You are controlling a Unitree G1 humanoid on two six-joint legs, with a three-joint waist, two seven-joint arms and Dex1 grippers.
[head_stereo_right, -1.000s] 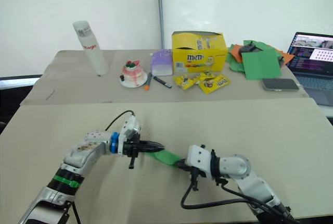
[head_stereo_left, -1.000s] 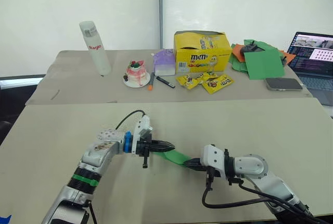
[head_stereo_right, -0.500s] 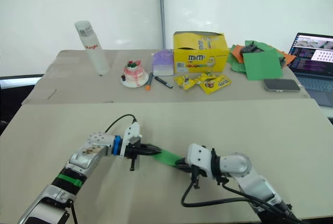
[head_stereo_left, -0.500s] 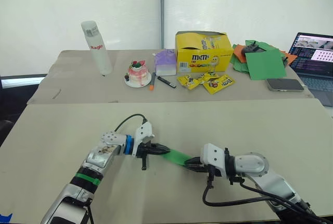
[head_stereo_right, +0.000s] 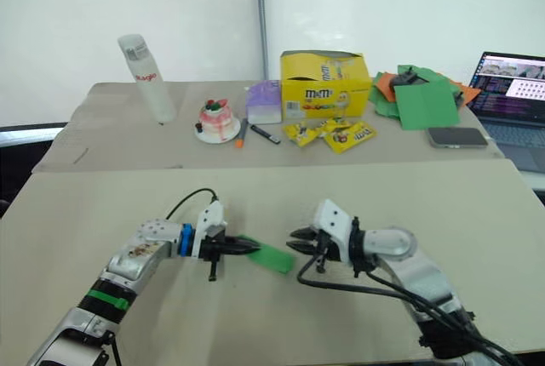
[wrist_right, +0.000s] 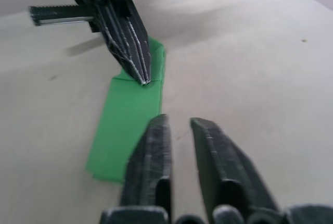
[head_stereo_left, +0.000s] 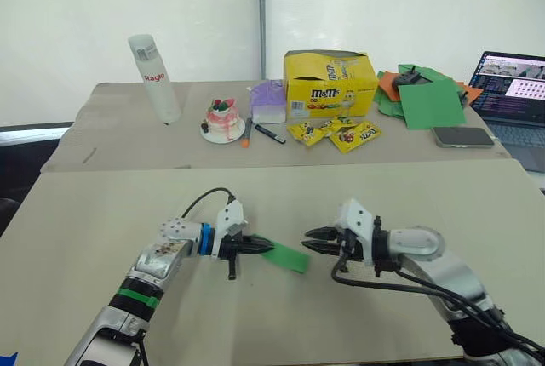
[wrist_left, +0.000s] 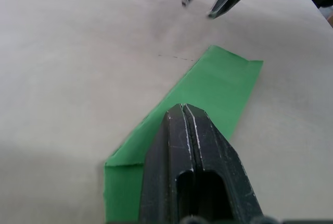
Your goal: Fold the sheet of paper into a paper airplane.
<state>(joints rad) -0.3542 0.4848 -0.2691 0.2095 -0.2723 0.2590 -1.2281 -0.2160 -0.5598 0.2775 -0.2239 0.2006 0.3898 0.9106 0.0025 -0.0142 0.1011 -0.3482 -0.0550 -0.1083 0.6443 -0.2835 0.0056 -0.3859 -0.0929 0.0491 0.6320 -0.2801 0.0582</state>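
The paper [head_stereo_left: 285,255] lies on the near table [head_stereo_left: 426,204] as a narrow, folded green strip, well in front of the yellow box [head_stereo_left: 330,83] and a little to its left. The left gripper [head_stereo_left: 260,248] has its two fingers pressed together on the strip's left end, pinning it against the table. The right gripper [head_stereo_left: 313,239] hovers just off the strip's free right end, not touching it, its jaws a small way apart. The strip looks very light and thin, and soft enough to bend under its own overhang, yet its layers give it some stiffness along its length. It would likely slide easily on the smooth table, so one end should be pinned while the other is worked. The free right corner seems the best place to grip, close to the edge and across all layers, so they stay aligned. A hard pinch may leave stray creases, and a pull against the pinned end could tear it.
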